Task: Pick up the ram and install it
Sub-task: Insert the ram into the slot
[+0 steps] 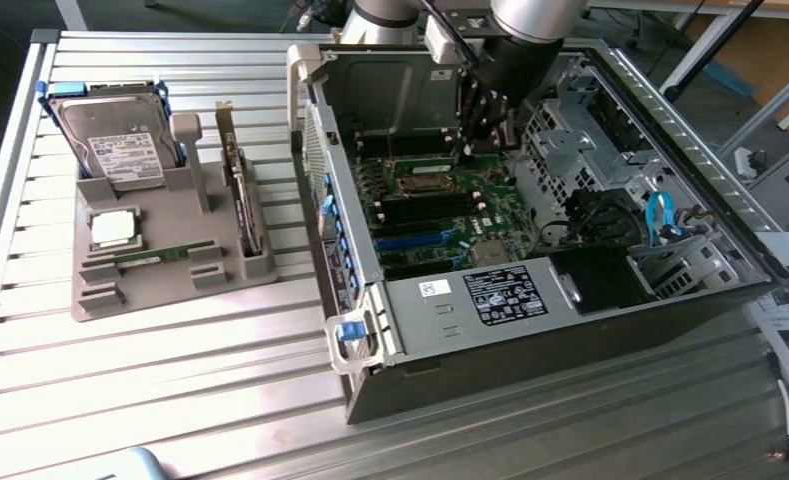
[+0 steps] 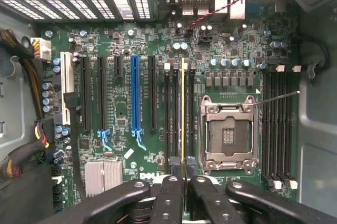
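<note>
Pincer (image 2: 183,175) nearly shut, gripping ram (image 2: 182,108) edge-on above memory slot (image 2: 167,113). I'd align it parallel and press evenly.

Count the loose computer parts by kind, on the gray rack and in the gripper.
hard drive: 1
processor chip: 1
expansion card: 1
ram: 2, racked ram and held ram in gripper
Total: 5

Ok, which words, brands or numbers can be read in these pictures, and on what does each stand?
"DELL": white print on the motherboard.
Black label on the computer case: too small to read.
White sticker beside it: too small to read.
Hard drive label: too small to read.
</note>
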You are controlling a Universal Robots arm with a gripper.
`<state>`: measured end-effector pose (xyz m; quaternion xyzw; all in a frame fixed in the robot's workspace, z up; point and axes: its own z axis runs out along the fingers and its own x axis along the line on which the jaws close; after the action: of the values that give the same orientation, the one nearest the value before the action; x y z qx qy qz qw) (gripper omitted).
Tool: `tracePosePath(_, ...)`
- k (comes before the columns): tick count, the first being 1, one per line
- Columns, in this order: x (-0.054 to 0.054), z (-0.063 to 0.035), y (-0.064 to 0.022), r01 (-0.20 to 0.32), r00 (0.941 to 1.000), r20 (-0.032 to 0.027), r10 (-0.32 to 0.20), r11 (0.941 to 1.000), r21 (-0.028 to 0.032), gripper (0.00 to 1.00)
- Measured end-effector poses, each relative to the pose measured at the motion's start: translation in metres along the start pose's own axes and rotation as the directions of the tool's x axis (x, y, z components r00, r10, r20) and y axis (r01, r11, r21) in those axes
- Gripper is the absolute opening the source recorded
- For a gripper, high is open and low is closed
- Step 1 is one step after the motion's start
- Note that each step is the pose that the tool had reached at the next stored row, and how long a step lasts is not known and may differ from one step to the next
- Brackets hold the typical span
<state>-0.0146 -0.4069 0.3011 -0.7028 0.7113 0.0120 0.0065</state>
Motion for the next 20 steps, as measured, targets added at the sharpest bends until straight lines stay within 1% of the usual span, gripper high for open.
tracePosePath(20, 0.0, 0.0176, -0.0001, 0.0, 1.0, 0.0, 0.0, 1.0, 0.0, 0.12)
